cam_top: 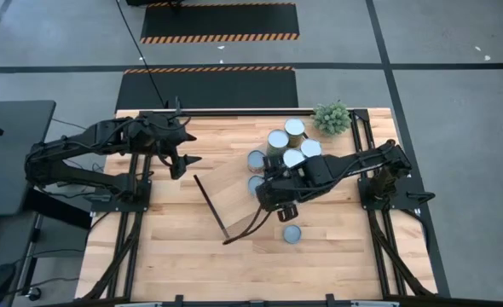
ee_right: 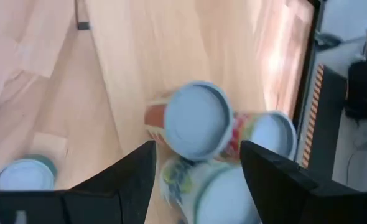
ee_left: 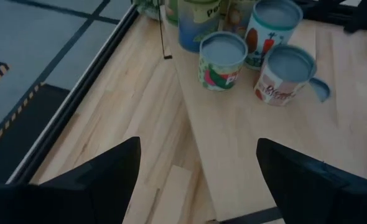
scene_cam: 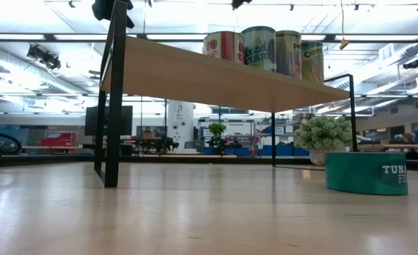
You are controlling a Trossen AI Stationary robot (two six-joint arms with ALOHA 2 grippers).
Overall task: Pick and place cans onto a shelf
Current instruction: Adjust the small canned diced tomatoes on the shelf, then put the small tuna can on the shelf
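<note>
Five cans (cam_top: 284, 147) crowd the shelf's (cam_top: 234, 198) far end; its near half lies bare. My right gripper (ee_right: 196, 168) hovers over them, a can between its fingers. One can (cam_top: 291, 234) sits on the table (cam_top: 175, 256). My left gripper (cam_top: 186, 160) waits open past the shelf's edge.

The right gripper (cam_top: 275, 203) hangs over the shelf (cam_top: 231, 197) with the cans (cam_top: 287, 147) bunched just beyond it on the shelf's far end, a tuna tin (cam_top: 291, 234) down on the table (cam_top: 183, 256) beside it.
</note>
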